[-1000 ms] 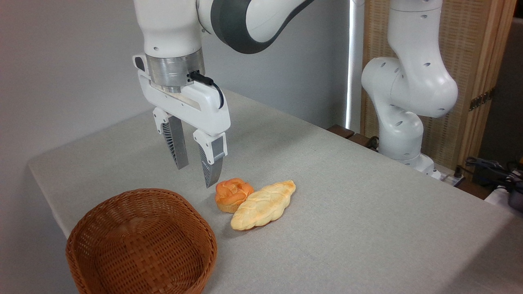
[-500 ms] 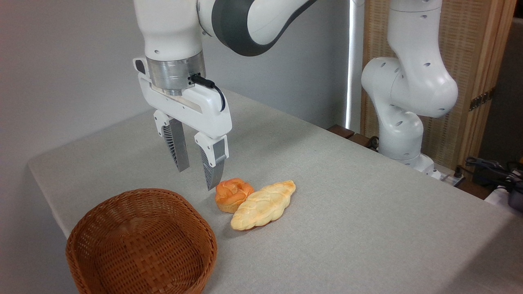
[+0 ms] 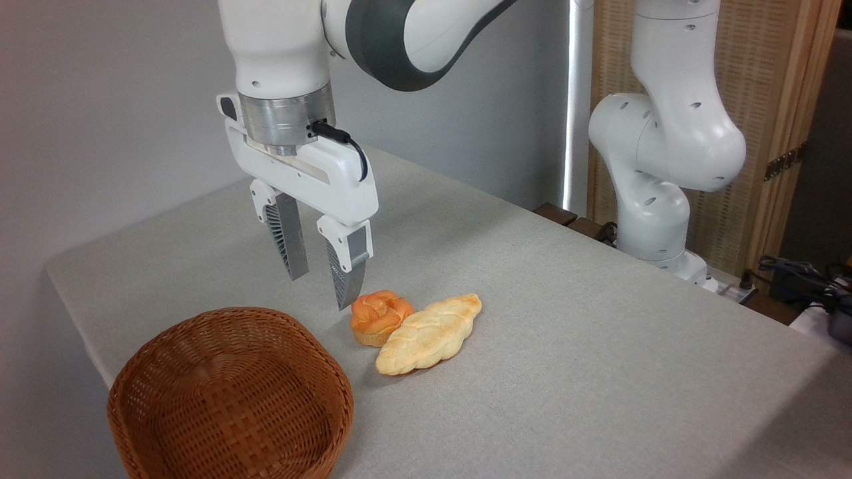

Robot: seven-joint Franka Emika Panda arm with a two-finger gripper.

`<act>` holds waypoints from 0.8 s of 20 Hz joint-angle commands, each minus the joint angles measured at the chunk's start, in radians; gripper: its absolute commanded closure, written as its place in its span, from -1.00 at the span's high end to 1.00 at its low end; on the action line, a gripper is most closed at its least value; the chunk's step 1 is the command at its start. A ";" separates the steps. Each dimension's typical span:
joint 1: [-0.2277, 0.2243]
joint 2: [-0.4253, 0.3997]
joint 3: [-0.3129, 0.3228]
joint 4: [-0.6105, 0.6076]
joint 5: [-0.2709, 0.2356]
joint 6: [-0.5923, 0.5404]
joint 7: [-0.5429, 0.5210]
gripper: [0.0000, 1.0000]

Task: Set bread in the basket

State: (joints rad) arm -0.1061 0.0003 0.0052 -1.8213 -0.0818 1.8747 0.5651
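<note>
End effector [image 3: 321, 291]: from my station I see it hanging over the desk, fingers pointing down and spread with a clear gap between them, nothing held. The nearer fingertip [image 3: 346, 299] sits just left of the bun and looks apart from it, though I cannot tell whether it touches the desk.

Bread [image 3: 380, 315]: the small orange-brown knotted bun rests on the desk, right of the basket and outside it, its right side against the braided loaf.

Braided loaf [image 3: 428, 334]: pale yellow, lying slantwise — its far end points right and away, its near end points toward me.

Basket [image 3: 166, 354]: reddish-brown wicker at the near left corner of the desk, with nothing inside.

Desk [image 3: 599, 346]: grey cloth surface carrying all three things.

Change since earlier: a second ago the end effector was almost where it is now; it has shifted only very slightly, at the same height. Over the last half second I see almost no movement. Bun, loaf and basket have not shifted.
</note>
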 commanded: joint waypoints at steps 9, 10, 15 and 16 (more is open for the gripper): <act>0.000 0.012 -0.001 0.027 -0.001 -0.017 -0.011 1.00; 0.000 0.012 -0.001 0.027 -0.001 -0.017 -0.011 1.00; -0.001 0.012 -0.004 0.025 -0.003 -0.020 -0.010 1.00; -0.001 0.012 -0.007 0.025 0.000 -0.028 -0.005 1.00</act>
State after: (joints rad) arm -0.1071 0.0003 -0.0006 -1.8210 -0.0818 1.8748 0.5651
